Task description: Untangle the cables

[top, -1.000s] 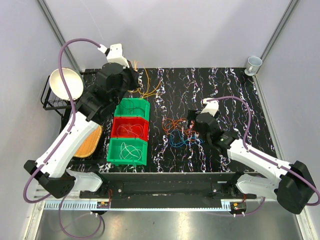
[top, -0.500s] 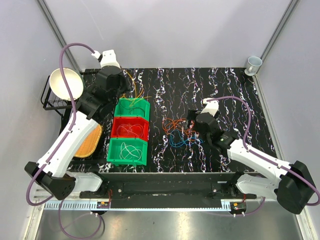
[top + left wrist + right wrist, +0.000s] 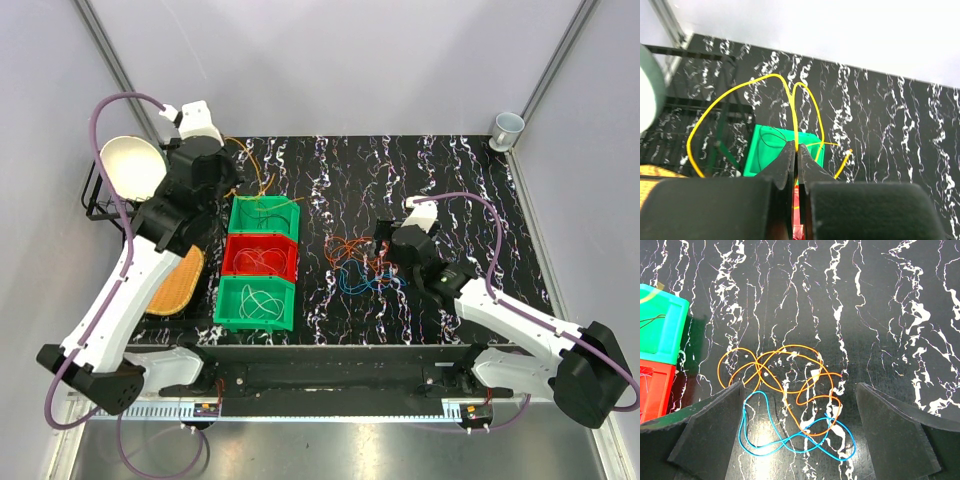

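Note:
My left gripper [image 3: 796,146] is shut on a yellow cable [image 3: 740,92] and holds it above the far green bin [image 3: 265,214]; the cable's loops hang over the bin's far edge [image 3: 258,172]. My right gripper [image 3: 800,390] is open and empty, its fingers [image 3: 715,412] wide apart well above a tangle of an orange cable [image 3: 785,367] and a blue cable [image 3: 790,437] on the table. The tangle also shows in the top view [image 3: 355,262], just left of the right gripper [image 3: 385,250].
Three bins stand in a row: green, red [image 3: 261,257], green [image 3: 254,303], each with thin wires inside. A white bowl [image 3: 130,166] on a black rack and an orange basket [image 3: 172,282] are at the left. A cup [image 3: 507,127] stands at the far right corner.
My left gripper has moved left with the yellow cable, which it already held above the table. The right arm has not moved.

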`<state>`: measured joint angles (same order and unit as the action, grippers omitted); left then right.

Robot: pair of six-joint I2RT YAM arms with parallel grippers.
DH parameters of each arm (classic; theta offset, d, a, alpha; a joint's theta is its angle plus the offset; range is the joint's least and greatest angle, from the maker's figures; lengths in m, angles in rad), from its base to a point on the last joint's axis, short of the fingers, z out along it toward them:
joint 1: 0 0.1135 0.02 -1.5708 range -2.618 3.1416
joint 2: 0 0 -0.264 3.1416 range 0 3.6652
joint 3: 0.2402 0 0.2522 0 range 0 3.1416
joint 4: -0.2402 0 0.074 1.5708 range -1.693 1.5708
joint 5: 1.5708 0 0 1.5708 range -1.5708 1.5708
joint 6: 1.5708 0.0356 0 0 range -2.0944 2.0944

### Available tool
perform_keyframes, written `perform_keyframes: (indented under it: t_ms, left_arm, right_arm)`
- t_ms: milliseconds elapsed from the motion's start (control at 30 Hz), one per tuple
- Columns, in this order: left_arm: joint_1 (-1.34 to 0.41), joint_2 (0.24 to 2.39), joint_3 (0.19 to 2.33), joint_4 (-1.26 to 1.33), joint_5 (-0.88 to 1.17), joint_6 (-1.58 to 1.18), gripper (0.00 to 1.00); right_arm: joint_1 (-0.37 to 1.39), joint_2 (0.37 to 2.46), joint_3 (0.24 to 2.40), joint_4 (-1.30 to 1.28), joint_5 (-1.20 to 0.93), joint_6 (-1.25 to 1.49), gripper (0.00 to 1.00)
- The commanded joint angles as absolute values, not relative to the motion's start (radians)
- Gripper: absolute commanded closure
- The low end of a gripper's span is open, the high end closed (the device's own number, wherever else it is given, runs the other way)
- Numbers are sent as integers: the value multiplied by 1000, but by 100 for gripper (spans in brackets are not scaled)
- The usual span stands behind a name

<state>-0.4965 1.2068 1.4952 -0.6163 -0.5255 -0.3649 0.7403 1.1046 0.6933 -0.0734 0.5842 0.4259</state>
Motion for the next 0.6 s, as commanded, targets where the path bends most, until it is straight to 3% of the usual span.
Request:
perform_keyframes:
  t_ms: [0,567]
  left_arm:
    - [-480,1190,1488,-604,-569,-322,100]
    - [-462,1339,1414,-571,-563,-348,100]
  right_arm:
    - [733,1106,713,-40,595,430,2]
    - [733,1108,715,-40,597,428,2]
